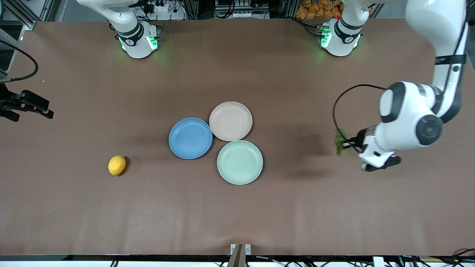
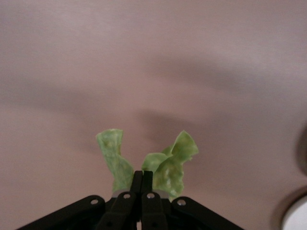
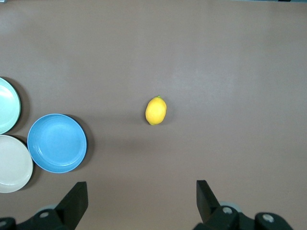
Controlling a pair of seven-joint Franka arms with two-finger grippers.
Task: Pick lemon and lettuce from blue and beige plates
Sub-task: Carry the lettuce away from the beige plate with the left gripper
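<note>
Lettuce (image 1: 339, 142) is pinched between the pressed-together fingers of the left gripper (image 1: 347, 144), held in the air over bare table toward the left arm's end, well apart from the plates. In the left wrist view the leaf (image 2: 148, 163) is seen gripped at its lower edge, with two crinkled lobes standing free of the fingertips. It is judged to be light, thin and floppy, easily torn, so a gentle pinch near a thick fold is preferred, and quick swings are best avoided.

The lemon (image 1: 117, 165) is found on the table toward the right arm's end, off every plate, nearer to the front camera than the blue plate (image 1: 190, 138). A firm, smooth, rounded skin is suggested, apt to roll or slip; it should be taken across its narrow middle.

The right gripper (image 3: 140, 201) is held high over the table near the lemon (image 3: 156, 110), fingers spread wide and holding nothing. The beige plate (image 1: 230, 121) and blue plate lie bare.
</note>
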